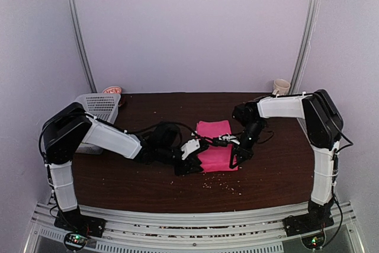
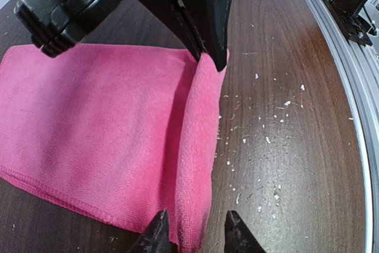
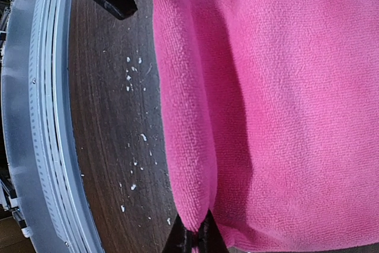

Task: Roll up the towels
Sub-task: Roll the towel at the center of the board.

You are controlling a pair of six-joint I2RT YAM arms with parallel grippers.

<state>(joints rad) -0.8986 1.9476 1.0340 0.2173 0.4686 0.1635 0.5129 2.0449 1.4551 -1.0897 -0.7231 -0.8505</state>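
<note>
A bright pink towel (image 1: 214, 140) lies flat in the middle of the dark table, its near edge turned over into a thin roll (image 2: 198, 146). My left gripper (image 2: 196, 233) is open and straddles the left end of that roll; its fingertips (image 2: 157, 229) stand clear of the cloth on both sides. At the opposite end my right gripper (image 3: 195, 236) is shut on the rolled edge (image 3: 186, 117) of the pink towel, pinching it. From above, the left gripper (image 1: 192, 149) and the right gripper (image 1: 235, 153) flank the towel's near edge.
A white lattice basket (image 1: 100, 106) sits at the back left with a red-and-white item (image 1: 111, 90) behind it. A cream mug (image 1: 281, 86) stands at the back right. Pale crumbs (image 1: 222, 185) dot the wood before the metal rail (image 1: 195, 217).
</note>
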